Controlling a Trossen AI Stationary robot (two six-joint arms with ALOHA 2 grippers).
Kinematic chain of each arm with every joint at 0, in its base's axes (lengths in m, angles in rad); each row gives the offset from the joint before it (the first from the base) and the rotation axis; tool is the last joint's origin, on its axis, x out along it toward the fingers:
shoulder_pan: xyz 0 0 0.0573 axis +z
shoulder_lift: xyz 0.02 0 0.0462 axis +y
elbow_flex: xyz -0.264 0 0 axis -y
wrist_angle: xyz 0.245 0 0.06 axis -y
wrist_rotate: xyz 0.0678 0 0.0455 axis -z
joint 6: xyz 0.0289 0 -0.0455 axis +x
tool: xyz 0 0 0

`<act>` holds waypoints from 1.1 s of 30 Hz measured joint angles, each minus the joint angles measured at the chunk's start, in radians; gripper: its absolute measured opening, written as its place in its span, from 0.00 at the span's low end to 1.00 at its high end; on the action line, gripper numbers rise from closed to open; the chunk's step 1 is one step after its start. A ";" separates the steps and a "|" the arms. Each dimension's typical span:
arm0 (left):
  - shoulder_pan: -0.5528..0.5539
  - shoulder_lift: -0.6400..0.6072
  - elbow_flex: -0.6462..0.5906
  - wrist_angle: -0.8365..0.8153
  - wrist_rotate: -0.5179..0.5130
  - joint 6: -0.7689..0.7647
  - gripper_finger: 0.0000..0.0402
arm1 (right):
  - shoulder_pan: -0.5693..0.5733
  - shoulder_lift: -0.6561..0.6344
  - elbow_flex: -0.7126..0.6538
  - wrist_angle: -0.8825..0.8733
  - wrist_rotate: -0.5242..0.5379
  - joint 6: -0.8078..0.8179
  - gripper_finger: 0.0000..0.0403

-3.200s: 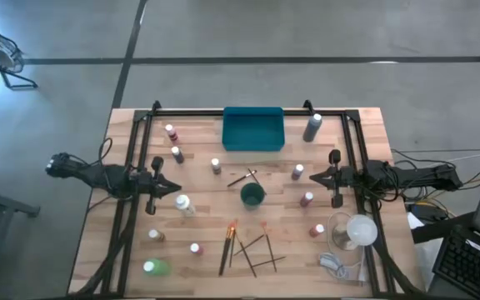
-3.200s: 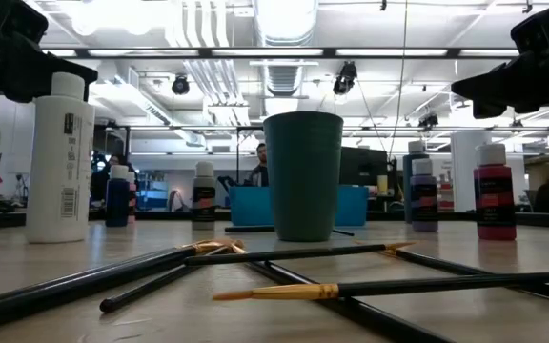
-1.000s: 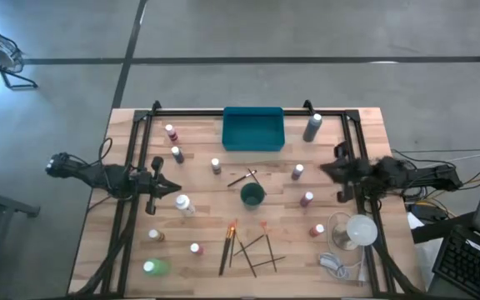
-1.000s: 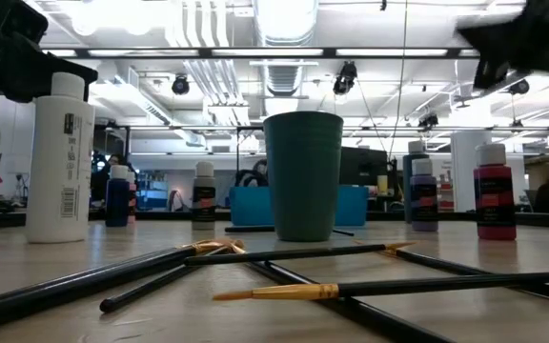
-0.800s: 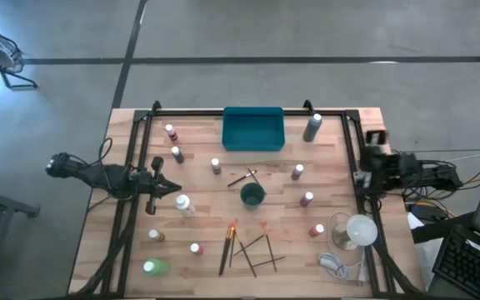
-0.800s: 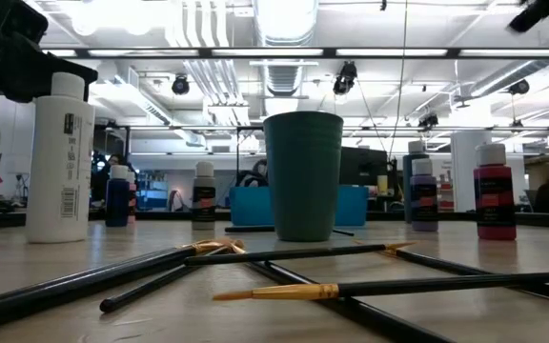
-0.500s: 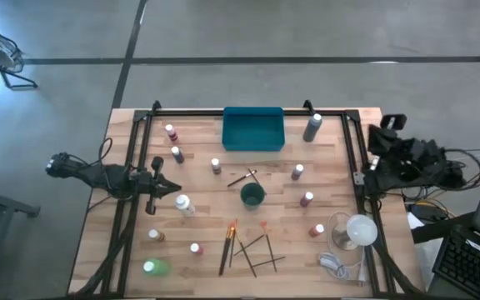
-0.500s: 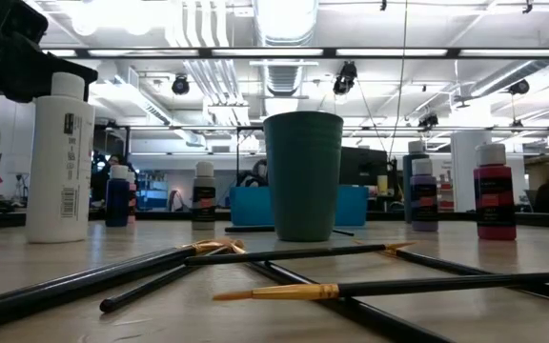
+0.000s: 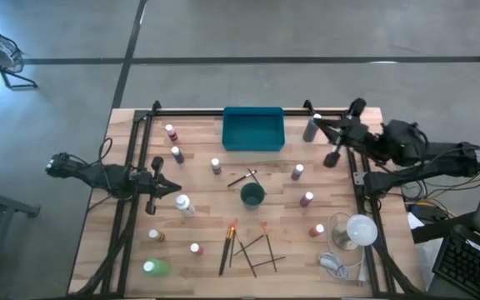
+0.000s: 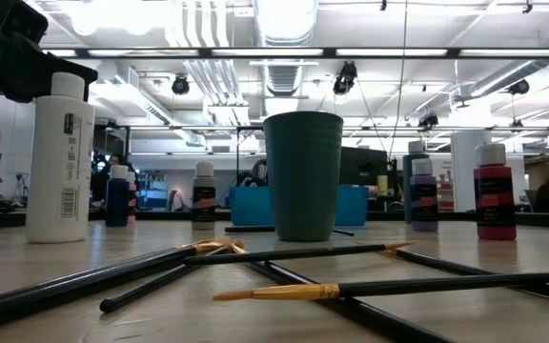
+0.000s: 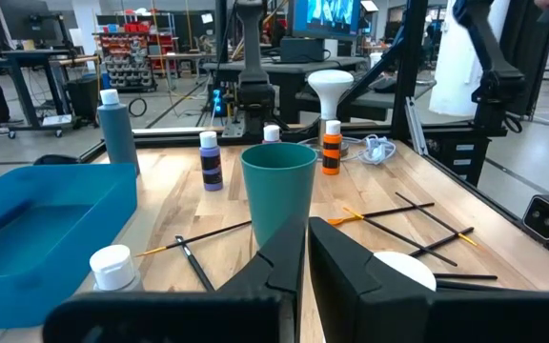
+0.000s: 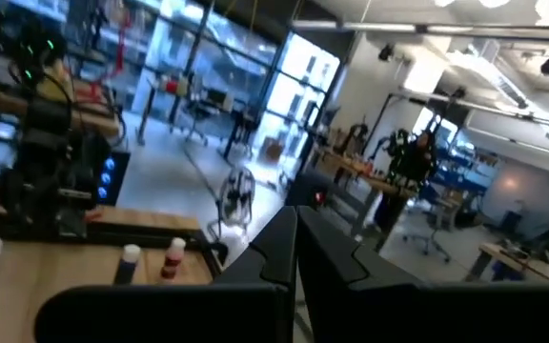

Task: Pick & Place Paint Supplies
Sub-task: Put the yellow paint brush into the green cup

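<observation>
1. High view: the bottles stand scattered over the table [image 9: 123, 250], with the grey bottle [image 9: 311, 128] at the far edge just beside the tray [image 9: 253, 130]. The brushes [image 9: 248, 248] lie crossed on the near side, one more [image 9: 242, 177] near the cup [image 9: 252, 196]. The right gripper [image 9: 317, 117] hangs near the grey bottle, fingers pressed together and empty. The left gripper [image 9: 173, 188] waits beside the white bottle [image 9: 183, 204], nearly closed, holding nothing.

2. Low view: the white bottle [image 10: 59, 157] and a maroon bottle [image 10: 493, 191] stand upright. Such small plastic bottles are probably light, stiff and smooth, and tall enough to tip, so the body below the cap looks the best hold. The brushes [image 10: 370, 285] lie flat; thin, stiff and apt to roll, they likely want a pinch across mid-handle.

3. Left wrist view: the left fingers [image 11: 279, 272] leave only a narrow slit, facing the cup [image 11: 277, 193], with an orange bottle [image 11: 332, 148] beyond.

4. Right wrist view: the right fingers [image 12: 279, 252] meet; two bottles [image 12: 151, 262] stand on the table below.
</observation>
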 joint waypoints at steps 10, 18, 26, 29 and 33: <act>0.000 0.000 0.000 0.000 0.000 0.000 0.06 | -0.200 0.321 0.334 -0.429 -0.194 0.210 0.02; 0.000 0.000 0.000 0.000 0.000 0.000 0.06 | -0.332 0.519 0.522 -0.622 -0.397 0.276 0.02; 0.000 0.000 0.000 0.000 0.000 0.000 0.06 | -0.343 0.642 0.668 -0.631 -0.397 0.274 0.02; 0.000 0.000 0.000 0.000 0.000 0.000 0.06 | -0.343 0.677 0.704 -0.636 -0.397 0.287 0.02; 0.000 0.000 0.000 0.000 0.000 0.000 0.06 | -0.343 0.718 0.741 -0.641 -0.397 0.316 0.02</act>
